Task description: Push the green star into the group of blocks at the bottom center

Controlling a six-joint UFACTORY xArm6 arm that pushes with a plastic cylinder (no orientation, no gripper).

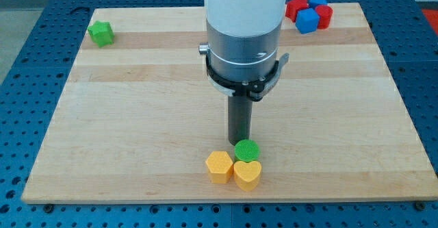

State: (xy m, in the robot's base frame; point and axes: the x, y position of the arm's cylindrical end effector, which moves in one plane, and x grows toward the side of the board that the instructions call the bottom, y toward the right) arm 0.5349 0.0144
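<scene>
Eight blocks on one wooden tabletop point(137, 118), camera view; the tabletop sits on a blue perforated base point(27, 22).

Item, green star point(100, 33): far at the view's top left, near the tabletop's corner, alone, well apart from every other block.

Item, group at the view's bottom centre, three blocks: green cylinder point(247, 150), round with a ridged top, at the back of the group; yellow hexagonal block point(220, 166) to its lower left; yellow heart point(248, 174) directly below the cylinder, touching the hexagonal block on its right side; all three packed close, the cylinder touching or just beside both yellow blocks.

Item, group at the view's top right, near the tabletop's far edge: blue cube point(307, 20) in front; red block point(295, 7) behind it to the left; a second blue block point(317, 1) at the back, shape unclear; a second red block point(324, 16) to the right; these four crowded together, exact contacts not discernible.

Item, arm point(244, 22): white and grey cylindrical body descending from the view's top centre; dark rod below it; the tool has no jaws to open or close and grips nothing; the tip point(239, 143) stands just behind the green cylinder, at its upper left, contact not discernible; tip far from the green star.
</scene>
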